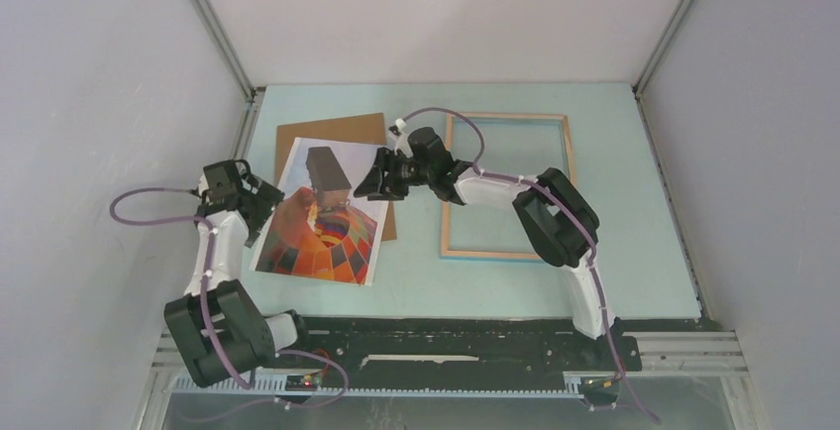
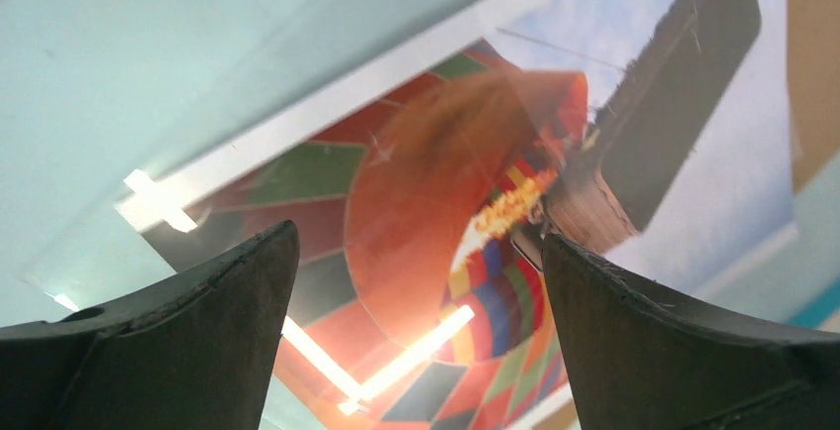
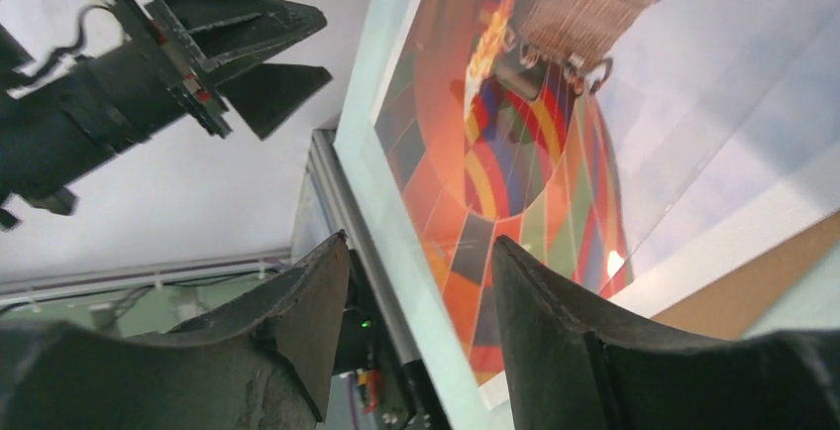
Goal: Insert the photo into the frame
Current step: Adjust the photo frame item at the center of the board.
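L gripper [image 2: 418, 242] is fully spread, nothing btwn its fingers; the photo [image 1: 322, 227] lies just under and ahead of it, near edge right at the tips. R gripper [image 3: 418, 252] has fingers partway apart w/ a clear gap, no sheet pinched that I can see; the photo's other long edge sits just behind its tips, below. So neither has the photo. It's flat, face up, far end resting on the brown board [image 1: 327, 133], near end on the table [image 1: 446, 281]. The frame [image 1: 510, 116] is behind the R gripper, back along its own arm, wood side up, well apart from the photo. Risks as I judge them: a thin flat sheet gives the fingers no edge to bite, so tips may skid over it and shove it further onto the board or crease a corner. If both close from opposite sides, the paper could buckle upward. Swinging R back toward the frame, elbow or cable could knock it askew. Glossy surface, so slip is likely.
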You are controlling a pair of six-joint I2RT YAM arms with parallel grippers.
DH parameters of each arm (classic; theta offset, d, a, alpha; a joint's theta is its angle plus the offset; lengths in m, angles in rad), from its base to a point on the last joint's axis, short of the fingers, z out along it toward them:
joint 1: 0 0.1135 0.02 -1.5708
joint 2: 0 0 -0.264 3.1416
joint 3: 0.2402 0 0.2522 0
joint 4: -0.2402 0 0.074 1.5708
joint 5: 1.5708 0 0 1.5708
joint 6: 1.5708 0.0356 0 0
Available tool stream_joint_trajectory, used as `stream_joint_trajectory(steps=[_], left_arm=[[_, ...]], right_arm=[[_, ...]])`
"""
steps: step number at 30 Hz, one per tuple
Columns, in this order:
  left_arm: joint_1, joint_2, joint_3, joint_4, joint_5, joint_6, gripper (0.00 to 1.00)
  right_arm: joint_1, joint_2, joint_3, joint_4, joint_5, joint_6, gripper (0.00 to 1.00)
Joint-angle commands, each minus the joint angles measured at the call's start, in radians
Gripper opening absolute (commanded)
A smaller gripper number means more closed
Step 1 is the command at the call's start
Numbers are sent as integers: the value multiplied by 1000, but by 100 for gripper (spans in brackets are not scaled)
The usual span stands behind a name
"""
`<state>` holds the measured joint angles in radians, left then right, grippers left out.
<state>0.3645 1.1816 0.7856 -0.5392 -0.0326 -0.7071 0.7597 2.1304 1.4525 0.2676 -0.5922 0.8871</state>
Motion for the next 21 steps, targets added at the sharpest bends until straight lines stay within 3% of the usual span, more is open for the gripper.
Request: stream_joint_trajectory(steps=[1,5,11,18,21], left_arm=[[10,69,142,2,-158,141,100],[10,185,249,-1,-169,206,100],[18,372,346,150,-76,337,100],[23,494,416,245,12,399,100],[30,562,465,183,9,385,100]], right_arm=[[-2,96,120,-161,-7,-179,63],[-16,177,205,-215,-45,-183,63],[-19,216,282,-395,-65,-271,62],[-30,213,268,-400,-35,-282,62],[-35,229,274,-394,-46,-271,62]])
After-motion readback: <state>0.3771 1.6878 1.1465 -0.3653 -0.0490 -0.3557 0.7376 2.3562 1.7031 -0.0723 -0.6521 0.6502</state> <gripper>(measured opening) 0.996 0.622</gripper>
